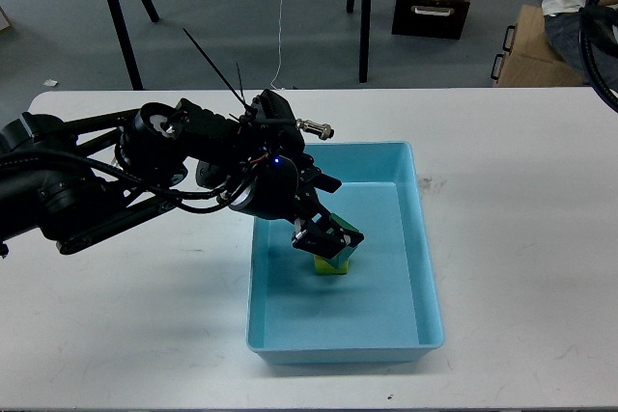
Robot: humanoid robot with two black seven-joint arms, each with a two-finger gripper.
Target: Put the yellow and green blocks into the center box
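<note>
Two left fingers [328, 240] clamp the green block [346, 235] atop the yellow block [333, 263] inside the center box [425, 267].

Tray [425, 267] on tabletop [521, 238], right of centre. Left arm [116, 176] reaches in from left over tray's left wall. Left end effector [328, 241] inside tray, above block [333, 264] on tray bottom. Cardboard box [526, 50] on floor behind tabletop, far right.

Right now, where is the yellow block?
In the head view, the yellow block sits inside the center box, left of its middle, directly under the left gripper and partly hidden by it.
</note>
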